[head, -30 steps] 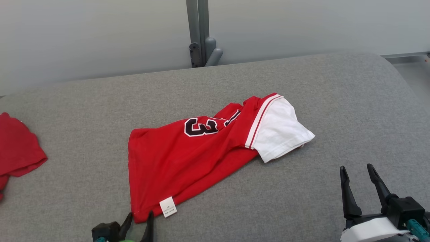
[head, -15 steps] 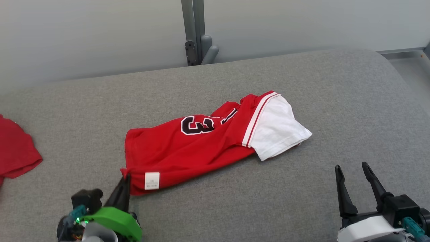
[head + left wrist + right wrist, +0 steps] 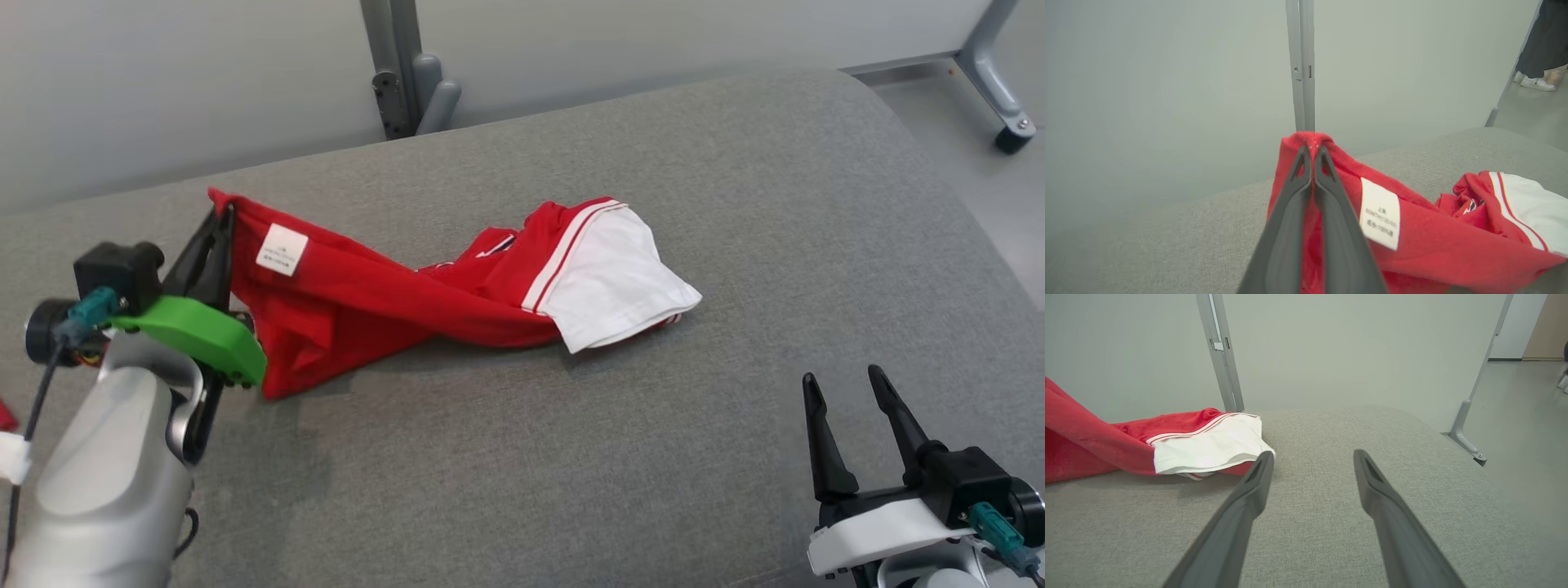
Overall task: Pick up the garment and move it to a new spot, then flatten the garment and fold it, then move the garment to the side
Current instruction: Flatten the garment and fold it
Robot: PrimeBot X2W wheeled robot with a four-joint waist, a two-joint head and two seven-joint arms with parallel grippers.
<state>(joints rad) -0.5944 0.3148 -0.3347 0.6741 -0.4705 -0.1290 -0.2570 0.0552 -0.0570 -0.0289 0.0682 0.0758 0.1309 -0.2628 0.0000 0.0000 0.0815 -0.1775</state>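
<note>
Left tool (image 3: 1312,149): clenched on one corner of the garment (image 3: 367,286), fingers pressed together with red fabric pinched at the tips. The corner is held up off the bench (image 3: 571,457), at the rear left in the head view. The green wrist cover (image 3: 196,335) sits just below the grip. A white care label (image 3: 282,249) hangs right beside the fingers, print too small to read.

Garment: red jersey, thin fabric. From the pinched corner it runs as a stretched, twisted band down and right to mid-bench, where the rest lies bunched. A loose red flap hangs under the grip; can't tell if it touches the bench. The white sleeve (image 3: 612,286) at the far end lies on the bench, joined to the red body by red-and-white striped trim. Bits of black-and-white print show in the folds near the middle, unreadable.

Right tool (image 3: 842,377): released, fingers spread, nothing between them. It sits at the near right of the bench, apart from the garment. In its wrist view the sleeve lies ahead and left.

Behind the bench: grey post (image 3: 392,65) against a pale wall.
</note>
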